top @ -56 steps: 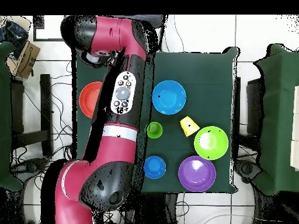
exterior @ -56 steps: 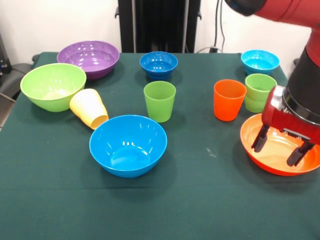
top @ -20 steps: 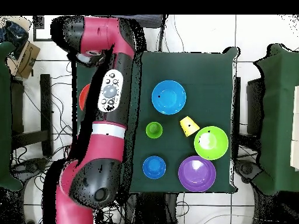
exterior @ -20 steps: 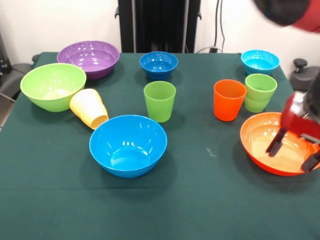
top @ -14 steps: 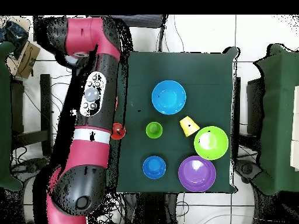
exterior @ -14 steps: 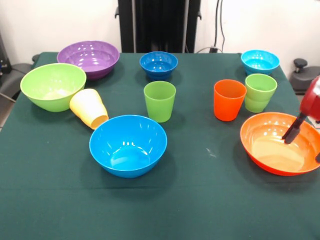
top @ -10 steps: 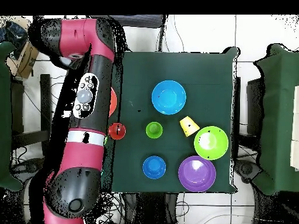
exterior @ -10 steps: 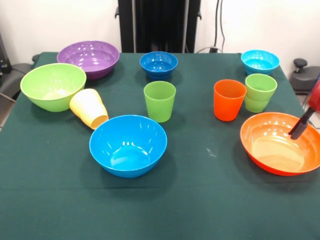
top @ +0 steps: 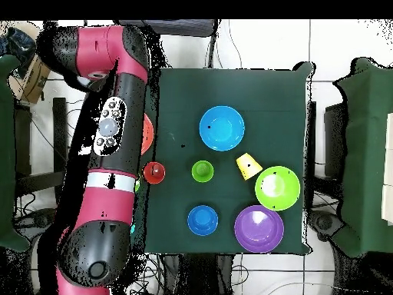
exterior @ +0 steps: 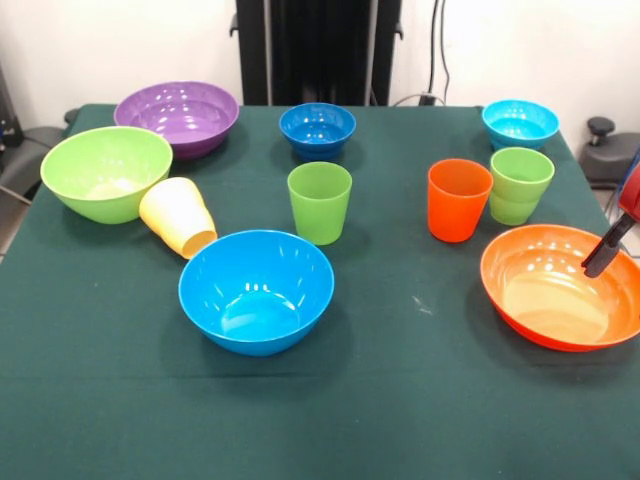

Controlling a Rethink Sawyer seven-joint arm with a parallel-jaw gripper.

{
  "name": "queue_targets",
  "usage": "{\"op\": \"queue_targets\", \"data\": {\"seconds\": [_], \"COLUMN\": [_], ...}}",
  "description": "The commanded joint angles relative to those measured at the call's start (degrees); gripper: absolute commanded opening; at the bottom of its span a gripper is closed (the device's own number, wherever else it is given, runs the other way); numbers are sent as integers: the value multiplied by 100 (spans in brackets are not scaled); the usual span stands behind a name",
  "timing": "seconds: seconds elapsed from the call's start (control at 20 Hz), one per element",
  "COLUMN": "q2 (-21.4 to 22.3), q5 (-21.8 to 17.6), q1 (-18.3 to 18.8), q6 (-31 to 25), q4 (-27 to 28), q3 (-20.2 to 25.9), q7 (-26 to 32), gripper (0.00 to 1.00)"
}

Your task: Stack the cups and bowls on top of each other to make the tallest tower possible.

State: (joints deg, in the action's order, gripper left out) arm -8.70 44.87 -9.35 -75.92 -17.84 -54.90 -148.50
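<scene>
Nothing is stacked; every bowl and cup rests on the green cloth. The orange bowl (exterior: 560,285) sits at the front right. My gripper (exterior: 608,248) shows only as a dark tip at the right edge, over that bowl's far right rim. The blue bowl (exterior: 256,290) is at front centre, the lime green bowl (exterior: 106,172) and purple bowl (exterior: 177,117) at the left. The dark blue bowl (exterior: 317,128) and turquoise bowl (exterior: 520,123) are at the back. The yellow cup (exterior: 178,217) lies on its side. The green cup (exterior: 320,202), orange cup (exterior: 459,199) and light green cup (exterior: 520,185) stand upright.
In the overhead view my red arm (top: 115,138) runs along the table's left edge and hides most of the orange bowl (top: 147,130). The orange cup (top: 154,172) stands beside the arm. The pedestal (exterior: 318,50) is behind the table.
My gripper has drawn back toward the right edge of the front view. The orange bowl stayed on the table. Nothing else moved.
</scene>
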Motion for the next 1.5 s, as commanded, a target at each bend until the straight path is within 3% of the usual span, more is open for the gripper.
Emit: {"op": "queue_targets", "data": {"seconds": [0.05, 0.55, 0.9, 1.05, 1.5], "q2": [-223, -196, 164, 209, 312], "q5": [-192, -272, -605, -676, -809], "q1": [90, 75, 225, 331, 341], "q6": [200, 186, -52, -114, -93], "q4": [-302, -338, -504, -444, -568], "q3": [267, 348, 640, 716, 909], "q7": [-896, -569, 809, 1127, 1317], "gripper": [100, 100, 100, 100, 100]}}
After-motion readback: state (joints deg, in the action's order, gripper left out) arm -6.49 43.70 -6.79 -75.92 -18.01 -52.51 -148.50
